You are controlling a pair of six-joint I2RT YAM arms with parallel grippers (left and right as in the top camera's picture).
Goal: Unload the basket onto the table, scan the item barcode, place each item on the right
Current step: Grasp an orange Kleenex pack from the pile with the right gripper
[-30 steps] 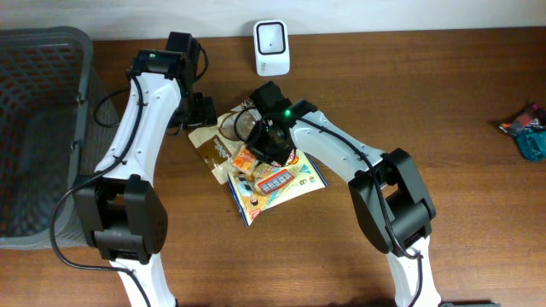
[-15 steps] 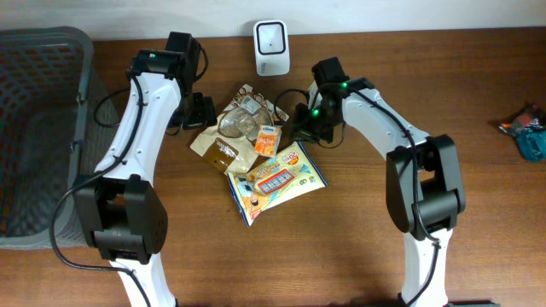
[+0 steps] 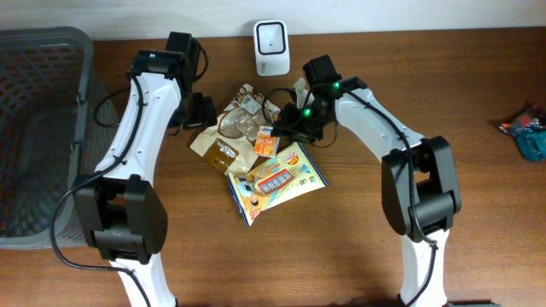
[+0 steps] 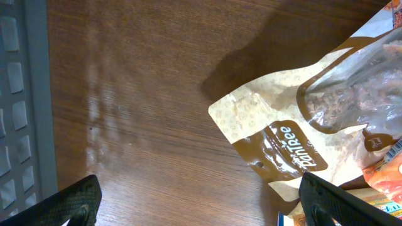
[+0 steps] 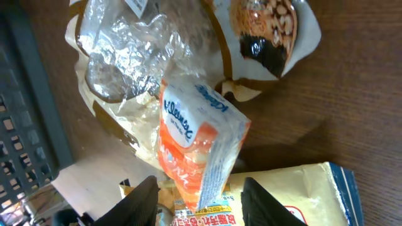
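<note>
Orange-and-white soft film tissue pack [image 5: 195, 144], 6 o'clock of white box scanner [image 3: 271, 37]: expect light, crushable, slick; grip across narrow sides. State: right tool [image 5: 200, 194] half-spread, apparently empty; left tool [image 4: 201, 207] wide, empty.

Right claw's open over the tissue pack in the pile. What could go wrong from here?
1. The tissue pack lies tilted on the clear bag and yellow packet; the right claw closing may pinch a neighbour too, or knock the pack aside.
2. No barcode shows on its upper face, so it may reach the scanner wrong side out.
</note>
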